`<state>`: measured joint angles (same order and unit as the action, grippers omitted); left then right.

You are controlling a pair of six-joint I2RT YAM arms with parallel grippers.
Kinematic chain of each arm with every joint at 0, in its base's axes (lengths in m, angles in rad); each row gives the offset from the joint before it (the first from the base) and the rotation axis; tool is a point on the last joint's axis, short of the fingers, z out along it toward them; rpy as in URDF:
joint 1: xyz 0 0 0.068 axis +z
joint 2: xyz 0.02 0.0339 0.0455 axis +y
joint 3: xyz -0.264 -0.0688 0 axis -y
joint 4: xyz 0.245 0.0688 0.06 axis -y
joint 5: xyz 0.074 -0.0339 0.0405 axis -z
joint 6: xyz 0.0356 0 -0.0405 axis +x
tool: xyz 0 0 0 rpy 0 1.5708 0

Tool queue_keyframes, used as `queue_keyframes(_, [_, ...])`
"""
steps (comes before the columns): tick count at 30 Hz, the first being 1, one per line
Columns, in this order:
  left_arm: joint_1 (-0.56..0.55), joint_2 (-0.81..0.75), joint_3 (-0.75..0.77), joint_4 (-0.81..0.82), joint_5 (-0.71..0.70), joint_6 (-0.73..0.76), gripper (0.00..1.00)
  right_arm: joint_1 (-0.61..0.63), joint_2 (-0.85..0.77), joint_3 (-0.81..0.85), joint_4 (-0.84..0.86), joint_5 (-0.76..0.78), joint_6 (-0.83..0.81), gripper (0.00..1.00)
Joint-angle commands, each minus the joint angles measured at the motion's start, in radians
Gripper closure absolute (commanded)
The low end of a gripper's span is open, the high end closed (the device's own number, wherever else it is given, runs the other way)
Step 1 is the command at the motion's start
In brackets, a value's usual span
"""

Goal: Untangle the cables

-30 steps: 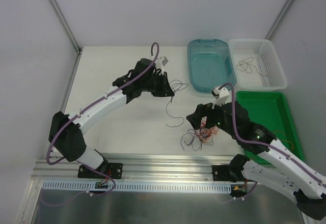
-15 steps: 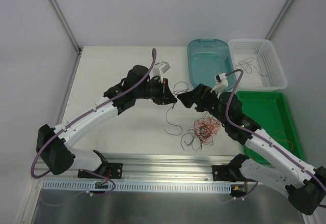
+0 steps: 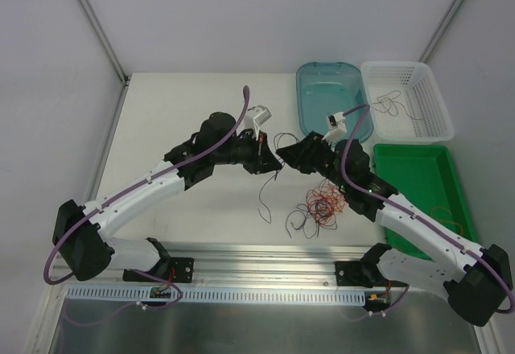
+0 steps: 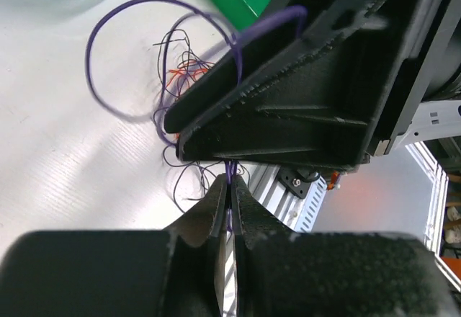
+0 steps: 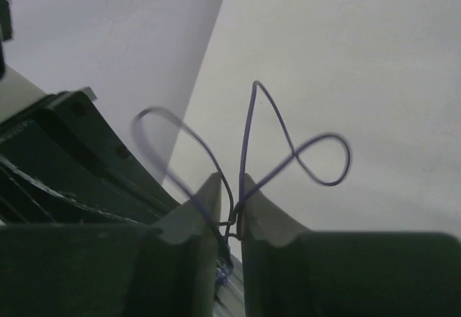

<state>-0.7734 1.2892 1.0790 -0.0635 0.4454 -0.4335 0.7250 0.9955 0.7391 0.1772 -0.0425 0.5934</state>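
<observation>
The cables lie as a red, orange and dark tangle [image 3: 320,206] on the table in front of the right arm. One thin purple cable [image 3: 283,139] is lifted from it, and a loose end [image 3: 265,201] hangs below. My left gripper [image 3: 269,158] is shut on this purple cable [image 4: 231,175]. My right gripper [image 3: 284,152] meets it tip to tip. In the left wrist view its black body [image 4: 302,108] fills the upper right. In the right wrist view the right gripper [image 5: 230,189] has closed to a narrow slit round the purple cable [image 5: 248,126], which loops beyond the fingertips [image 5: 253,194].
A teal tub [image 3: 306,104] and a white basket [image 3: 433,104] holding a dark cable [image 3: 391,104] stand at the back right. A green tray [image 3: 422,179] with an orange wire [image 3: 452,227] lies to the right. An aluminium rail [image 3: 241,270] runs along the near edge.
My right arm swung up and left from the tangle to the left gripper, and its jaws closed round the purple cable. The left gripper shifted slightly right, still holding it.
</observation>
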Motion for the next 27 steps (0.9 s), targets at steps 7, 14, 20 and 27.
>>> queue_keyframes(7, [-0.003,-0.085,-0.065,0.062,-0.091,0.010,0.72,-0.012,-0.044,0.115,-0.125,0.035,-0.133,0.99])
queue_keyframes(14, [0.120,-0.178,-0.114,-0.010,-0.054,-0.004,0.14,-0.096,0.011,0.392,-0.411,0.196,-0.395,0.99])
queue_keyframes(20, [0.328,-0.271,-0.201,-0.246,-0.068,0.074,0.01,-0.255,0.170,0.630,-0.441,0.247,-0.586,0.99])
queue_keyframes(27, [0.350,-0.356,-0.376,-0.331,-0.281,0.174,0.01,-0.383,0.445,0.839,-0.383,0.230,-0.696,0.98])
